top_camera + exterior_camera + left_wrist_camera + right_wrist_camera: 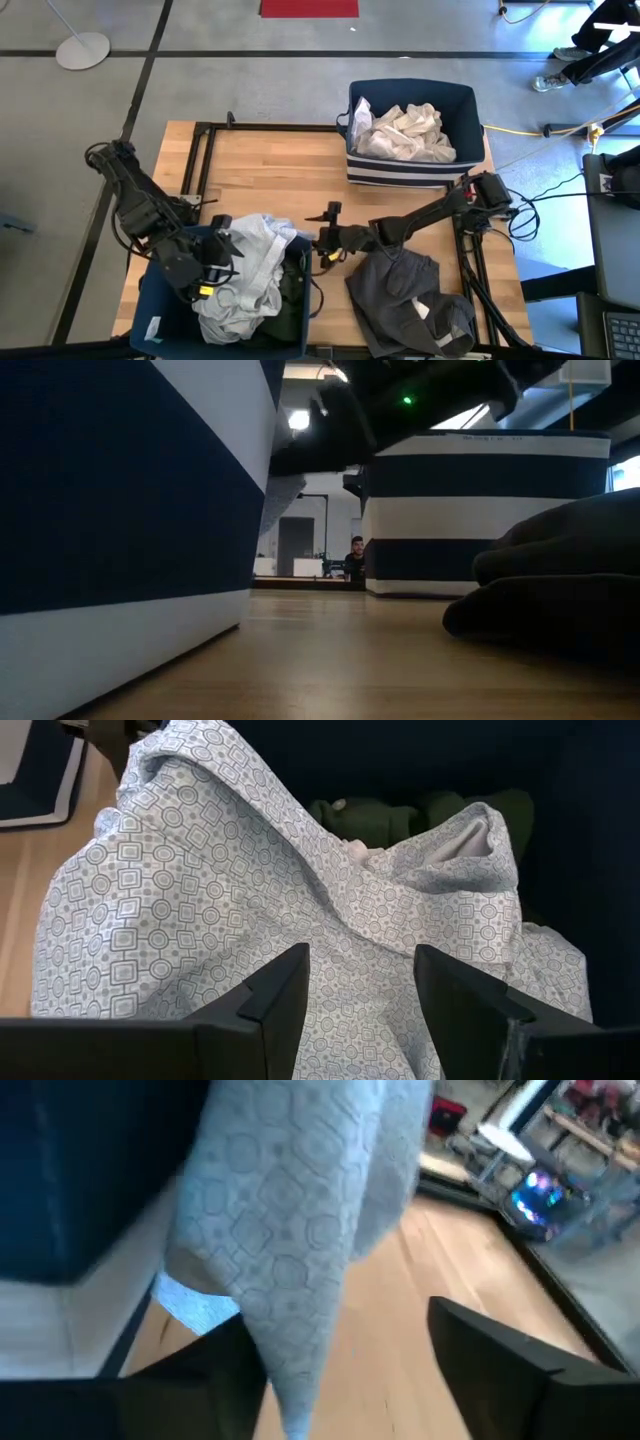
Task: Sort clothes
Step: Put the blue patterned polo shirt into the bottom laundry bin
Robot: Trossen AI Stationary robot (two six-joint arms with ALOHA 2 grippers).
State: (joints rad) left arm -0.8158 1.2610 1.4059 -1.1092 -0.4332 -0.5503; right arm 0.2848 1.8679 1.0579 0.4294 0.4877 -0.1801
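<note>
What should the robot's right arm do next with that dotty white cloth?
Probably close its fingers. The right gripper is open beside the near bin, and the patterned white garment hangs over the bin's edge right by its fingers. Then it could pull the garment out.

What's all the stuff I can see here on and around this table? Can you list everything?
Patterned garment: one, white-grey print, draped over the near-left bin's edge.
Dark olive garment: one, inside the same bin, behind the patterned one.
Dark grey garment: one, heaped on the table's near-right part.
White and cream clothes: a pile, in the far-right bin.
Near-left bin: one, navy.
Far-right bin: one, navy with white stripes.
Table: one, light wood.
People: two, one far off in the room, one at the far right beyond the table, legs and shoes showing.
Left gripper: open, over the patterned garment in the near-left bin.
Right gripper: open, at the patterned garment's hanging edge, mid-table.
</note>
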